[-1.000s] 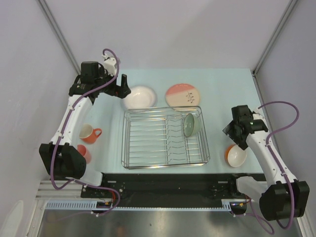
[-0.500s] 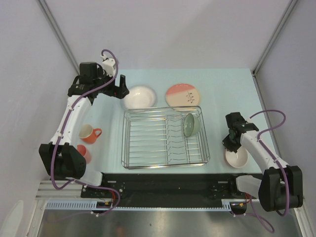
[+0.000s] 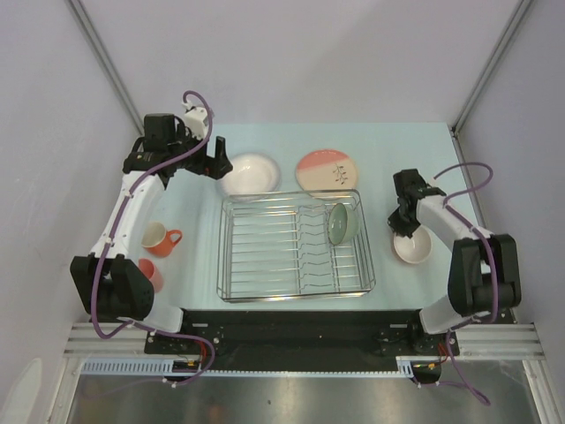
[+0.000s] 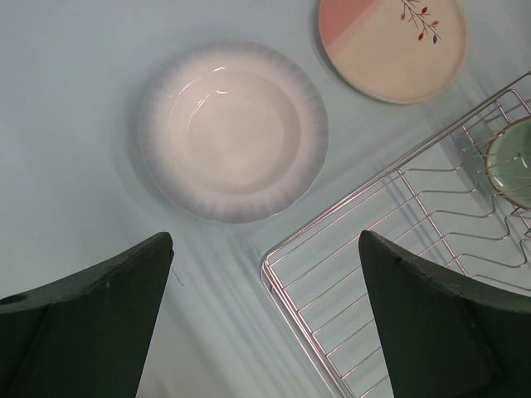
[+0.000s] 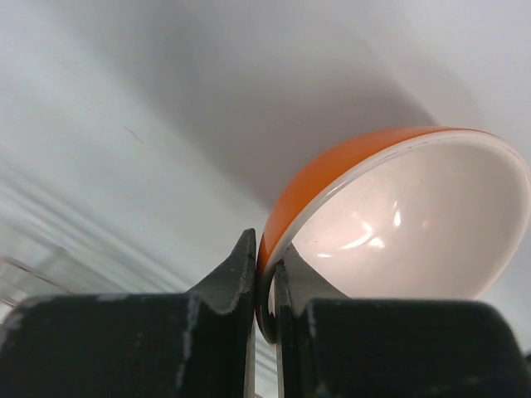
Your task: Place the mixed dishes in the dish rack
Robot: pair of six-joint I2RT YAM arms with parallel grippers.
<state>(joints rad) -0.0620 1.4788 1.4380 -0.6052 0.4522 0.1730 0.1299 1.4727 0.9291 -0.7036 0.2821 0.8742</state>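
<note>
The right gripper [image 5: 264, 267] pinches the rim of the orange bowl [image 5: 398, 232], jaws tight on it, just right of the rack [image 3: 265, 247]. The left gripper [image 4: 264, 245] hangs wide open and empty above the white bowl [image 4: 232, 128], by the rack's far corner.

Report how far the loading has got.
Done: sage green bowl in the dish rack. In hand: right gripper shut on the rim of the orange-outside white-inside bowl. Remaining: white shallow bowl below the open left gripper, pink-and-cream plate, orange mug, small pink cup.
</note>
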